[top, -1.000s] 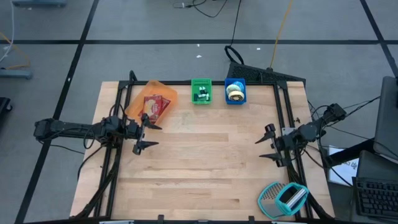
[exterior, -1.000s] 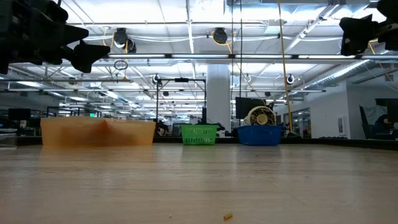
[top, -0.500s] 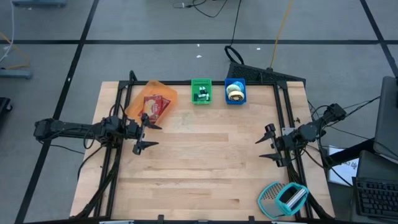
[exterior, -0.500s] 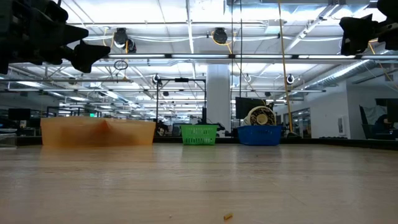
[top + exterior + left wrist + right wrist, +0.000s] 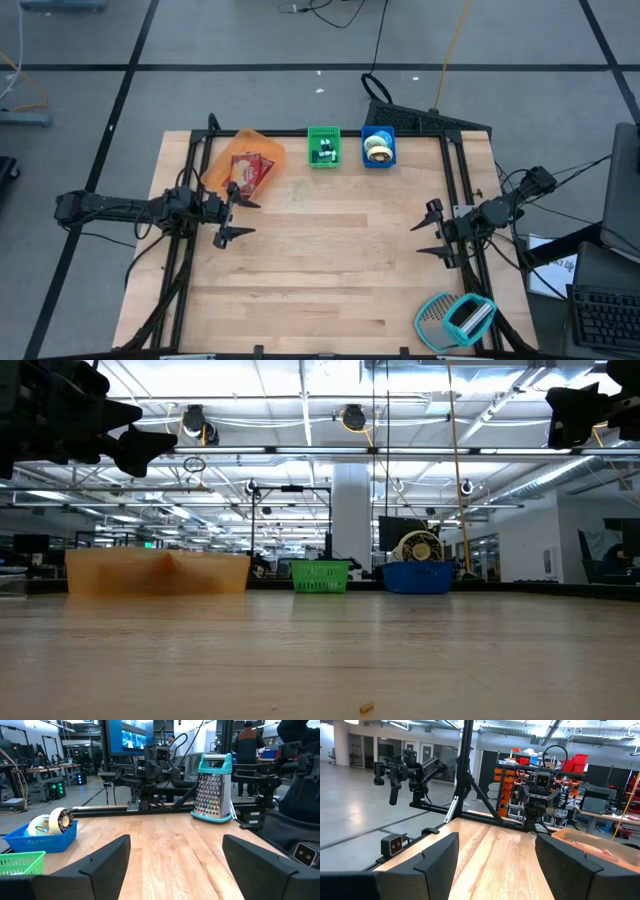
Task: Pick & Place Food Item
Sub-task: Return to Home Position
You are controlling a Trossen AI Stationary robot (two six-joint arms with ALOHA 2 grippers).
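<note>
I have both claws spread wide and empty: left gripper [image 5: 232, 218] at the left side of the table [image 5: 330, 270], right gripper [image 5: 430, 230] at its right; the red popcorn bag [image 5: 250, 172] lies in the orange bin [image 5: 270, 150], just beyond the left claw; rolls of tape sit in the blue bin [image 5: 378, 163] at the far edge, nearer my right arm; nothing, I judge, left to fetch.
</note>
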